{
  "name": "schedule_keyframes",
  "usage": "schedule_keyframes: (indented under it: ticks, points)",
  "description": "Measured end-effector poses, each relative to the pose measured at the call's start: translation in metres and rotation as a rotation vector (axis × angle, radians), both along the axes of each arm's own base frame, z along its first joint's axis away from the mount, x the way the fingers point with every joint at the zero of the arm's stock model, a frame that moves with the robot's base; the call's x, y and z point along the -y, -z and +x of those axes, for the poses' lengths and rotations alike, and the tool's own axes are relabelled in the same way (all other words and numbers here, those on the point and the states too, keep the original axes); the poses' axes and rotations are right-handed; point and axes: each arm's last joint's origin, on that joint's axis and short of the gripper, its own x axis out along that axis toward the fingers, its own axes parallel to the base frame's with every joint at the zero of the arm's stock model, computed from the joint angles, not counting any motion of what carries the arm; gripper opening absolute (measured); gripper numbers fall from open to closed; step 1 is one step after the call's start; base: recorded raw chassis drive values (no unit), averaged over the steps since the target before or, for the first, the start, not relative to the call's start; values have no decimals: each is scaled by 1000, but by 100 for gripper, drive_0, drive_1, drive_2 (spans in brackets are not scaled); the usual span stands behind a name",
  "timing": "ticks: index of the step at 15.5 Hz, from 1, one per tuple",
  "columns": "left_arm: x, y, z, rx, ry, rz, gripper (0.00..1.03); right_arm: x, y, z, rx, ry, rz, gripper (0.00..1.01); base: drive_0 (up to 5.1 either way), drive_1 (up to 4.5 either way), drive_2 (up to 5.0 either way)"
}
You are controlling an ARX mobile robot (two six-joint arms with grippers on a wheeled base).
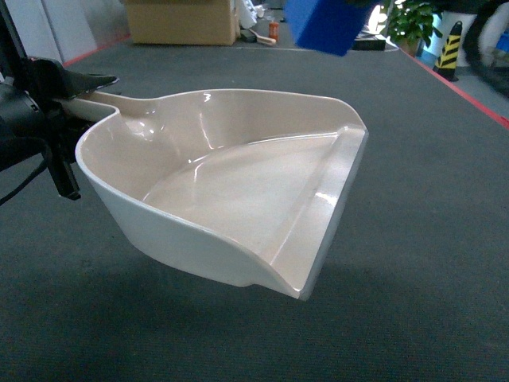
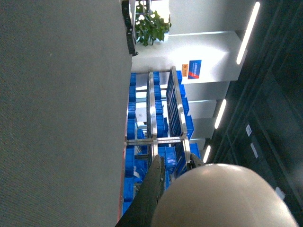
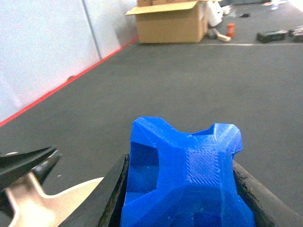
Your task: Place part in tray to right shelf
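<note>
The cream-white tray (image 1: 238, 183) hangs level above the grey floor, and nothing lies in it. My left gripper (image 1: 75, 87) is shut on its long handle (image 1: 119, 102) at the left. In the left wrist view the rounded end of the tray's handle fills the foreground between the black fingers of the left gripper (image 2: 175, 165). The bright-blue part (image 1: 326, 24) hovers above the tray's far rim at the top edge. In the right wrist view my right gripper (image 3: 181, 163) is shut on the part (image 3: 184, 175). The steel shelf (image 2: 152, 113) stands far off.
Blue crates (image 2: 132, 123) fill the distant rack. A cardboard box (image 1: 181, 20) sits at the back left. A potted plant (image 1: 409, 20) and a yellow-black bollard (image 1: 449, 48) stand at the back right. A red line (image 1: 469, 95) edges the carpet.
</note>
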Motion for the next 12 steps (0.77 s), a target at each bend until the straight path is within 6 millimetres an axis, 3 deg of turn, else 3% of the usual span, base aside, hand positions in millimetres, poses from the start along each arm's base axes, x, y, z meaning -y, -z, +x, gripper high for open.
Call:
schedule_keyframes:
  ticks: [4, 6, 8, 9, 12]
  points:
    - [0, 0, 0, -1, 0, 0, 12, -38, 30, 12, -186, -131, 10, 50, 0, 0, 0]
    - [0, 0, 0, 0, -1, 6, 12, -36, 29, 12, -168, -122, 34, 71, 0, 0, 0]
    - [0, 0, 0, 1, -1, 6, 12, -19, 13, 0, -88, -83, 61, 91, 0, 0, 0]
    - [0, 0, 0, 1, -1, 7, 12, 3, 0, -12, -20, -31, 78, 100, 0, 0, 0]
    - [0, 0, 0, 1, -1, 6, 12, 64, -4, -45, 68, 150, 42, 98, 0, 0, 0]
